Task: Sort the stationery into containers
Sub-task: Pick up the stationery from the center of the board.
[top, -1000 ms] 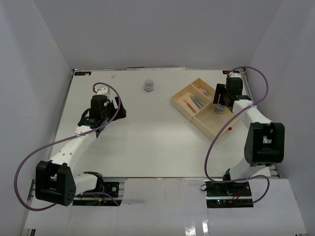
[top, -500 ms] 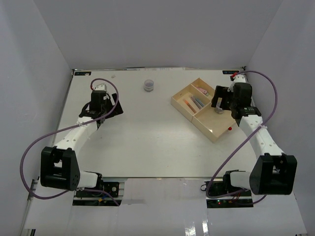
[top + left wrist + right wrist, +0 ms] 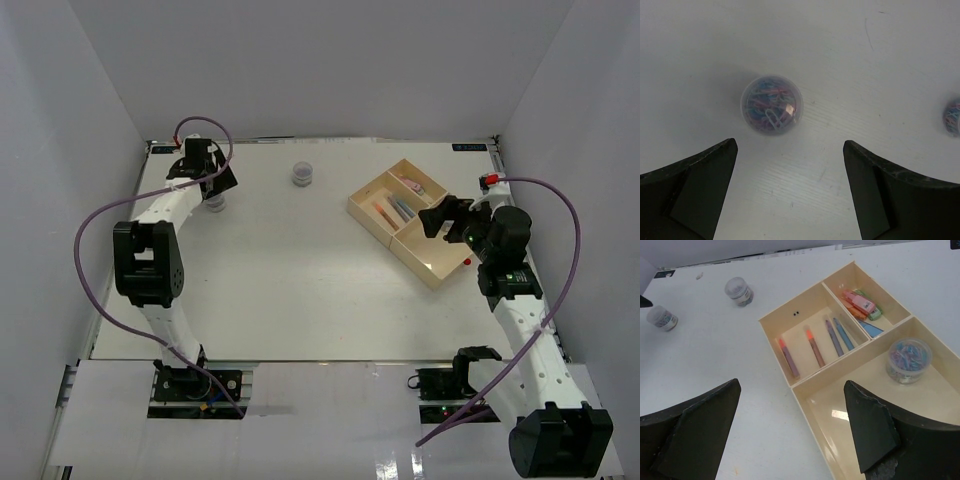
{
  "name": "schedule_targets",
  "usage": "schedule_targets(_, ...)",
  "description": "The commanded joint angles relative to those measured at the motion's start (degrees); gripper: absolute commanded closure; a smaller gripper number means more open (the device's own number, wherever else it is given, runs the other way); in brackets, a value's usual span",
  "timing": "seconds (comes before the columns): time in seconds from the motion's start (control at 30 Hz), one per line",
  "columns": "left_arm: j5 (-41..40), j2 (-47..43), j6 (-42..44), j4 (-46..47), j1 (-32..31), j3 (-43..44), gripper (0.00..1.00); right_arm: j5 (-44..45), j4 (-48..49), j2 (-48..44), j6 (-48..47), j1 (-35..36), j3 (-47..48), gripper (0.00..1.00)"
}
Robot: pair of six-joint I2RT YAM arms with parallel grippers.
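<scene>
My left gripper (image 3: 790, 144) hangs open above the table, empty, a little short of a small round tub (image 3: 772, 105) full of coloured paper clips. In the top view that tub (image 3: 214, 203) sits at the far left, just in front of the left gripper (image 3: 213, 185). A second tub (image 3: 302, 174) stands at the back centre. My right gripper (image 3: 790, 385) is open and empty over the beige tray (image 3: 805, 292). Pens (image 3: 812, 345) lie in one compartment, chunky pieces (image 3: 860, 304) in another, and a tub (image 3: 909, 359) in the largest.
The tray (image 3: 430, 255) sits angled at the right of the table, close to its right edge. The enclosure's white walls rise behind and beside the table. The second tub (image 3: 952, 116) shows at the right edge of the left wrist view.
The left arm has swung out to the far-left back, over the tub there. The right gripper has opened, left a tub in the tray and risen.
</scene>
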Motion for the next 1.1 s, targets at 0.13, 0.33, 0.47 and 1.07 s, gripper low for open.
schedule_targets(0.13,-5.3,9.2,1.1,-5.2,0.9,10.0,0.02,-4.7,4.6,-2.7,0.6,0.6,-2.6,0.10)
schedule_targets(0.33,-6.1,14.4,2.7,-6.9,1.2,14.6,0.02,-6.1,4.4,-3.0,0.2,0.8,-3.3,0.10)
schedule_targets(0.47,-5.3,16.5,3.3,-7.7,1.1,16.7,0.09,-6.1,4.4,-3.3,0.1,0.9,-3.6,0.10)
schedule_targets(1.07,2.2,0.8,6.0,-6.4,-17.0,4.6,0.57,-8.0,2.4,-3.4,-3.3,2.9,-3.0,0.10)
